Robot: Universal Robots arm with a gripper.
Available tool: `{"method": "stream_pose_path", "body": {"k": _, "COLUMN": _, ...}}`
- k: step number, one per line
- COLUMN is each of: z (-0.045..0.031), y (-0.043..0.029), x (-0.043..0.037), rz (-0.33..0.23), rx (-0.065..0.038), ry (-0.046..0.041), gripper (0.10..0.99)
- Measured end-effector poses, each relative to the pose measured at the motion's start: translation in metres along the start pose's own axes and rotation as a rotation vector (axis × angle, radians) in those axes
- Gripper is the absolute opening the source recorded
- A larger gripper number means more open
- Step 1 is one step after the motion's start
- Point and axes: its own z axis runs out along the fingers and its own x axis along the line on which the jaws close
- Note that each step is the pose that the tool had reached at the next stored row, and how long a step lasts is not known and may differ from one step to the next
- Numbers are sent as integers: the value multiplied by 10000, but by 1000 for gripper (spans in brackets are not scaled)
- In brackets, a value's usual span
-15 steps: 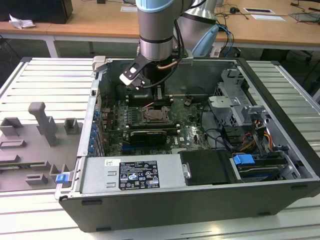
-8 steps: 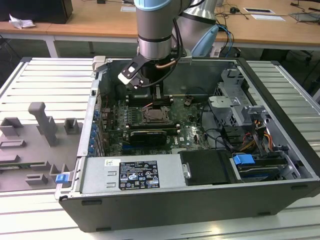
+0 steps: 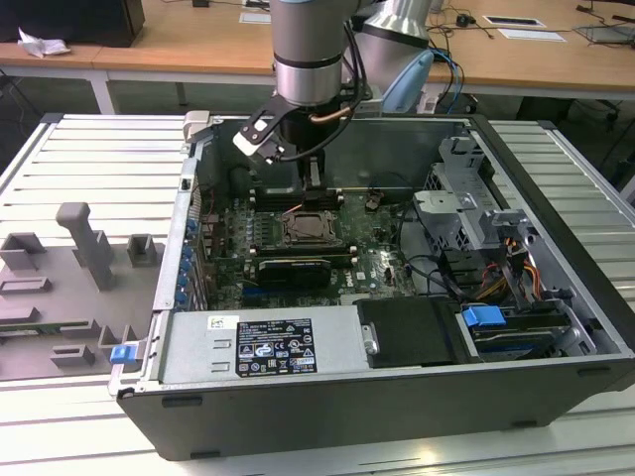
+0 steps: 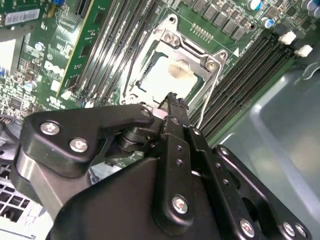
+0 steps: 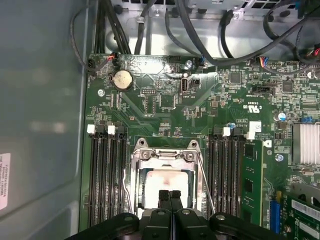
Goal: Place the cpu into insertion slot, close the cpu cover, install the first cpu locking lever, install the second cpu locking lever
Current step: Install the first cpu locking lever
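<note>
The open computer case (image 3: pixel 397 416), mid-frame in the exterior view, holds the motherboard (image 3: pixel 377 253). The cpu (image 5: pixel 162 180) lies in the insertion slot (image 3: pixel 310 228), framed by the cpu cover (image 5: pixel 162 156). The claw (image 5: pixel 169 195) is closed, empty, just above.

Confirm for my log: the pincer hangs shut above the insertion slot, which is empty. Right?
Not empty: the cpu lies in the insertion slot, its pale face plain in the first wrist view. The pincer does hang shut above it.

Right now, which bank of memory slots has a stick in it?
The bank farther from the grey case wall: a green stick stands in its outermost slot. The bank beside the wall holds only bare black slots.
</note>
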Motion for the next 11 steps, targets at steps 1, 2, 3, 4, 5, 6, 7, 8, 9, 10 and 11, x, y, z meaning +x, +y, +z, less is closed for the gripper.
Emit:
{"method": "stream_pose_path", "body": {"k": 1, "z": -21, "y": 2, "x": 0, "rz": -47, "rx": -1, "ry": 5, "gripper": 106}}
{"method": "stream_pose_path", "body": {"k": 2, "z": -21, "y": 1, "x": 0, "rz": -366, "rx": -1, "ry": 29, "gripper": 106}}
{"method": "stream_pose_path", "body": {"k": 3, "z": -22, "y": 2, "x": 0, "rz": -626, "rx": 1, "ry": 48, "gripper": 106}}
{"method": "stream_pose_path", "body": {"k": 4, "z": -21, "y": 2, "x": 0, "rz": -1077, "rx": -1, "ry": 83, "gripper": 106}}
{"method": "stream_pose_path", "body": {"k": 5, "z": -21, "y": 2, "x": 0, "rz": -1409, "rx": 0, "ry": 108, "gripper": 106}}
{"method": "stream_pose_path", "body": {"k": 6, "z": -20, "y": 2, "x": 0, "rz": -1801, "rx": 0, "ry": 139, "gripper": 106}}
{"method": "stream_pose_path", "body": {"k": 7, "z": -20, "y": 2, "x": 0, "rz": -1969, "rx": 0, "ry": 152, "gripper": 106}}
{"method": "stream_pose_path", "body": {"k": 8, "z": -19, "y": 2, "x": 0, "rz": -2316, "rx": 0, "ry": 179, "gripper": 106}}
{"method": "stream_pose_path", "body": {"k": 9, "z": -19, "y": 1, "x": 0, "rz": -2500, "rx": 0, "ry": 192, "gripper": 106}}
{"method": "stream_pose_path", "body": {"k": 10, "z": -19, "y": 1, "x": 0, "rz": -2621, "rx": 0, "ry": 202, "gripper": 106}}
{"method": "stream_pose_path", "body": {"k": 11, "z": -18, "y": 1, "x": 0, "rz": -2745, "rx": 0, "ry": 212, "gripper": 106}}
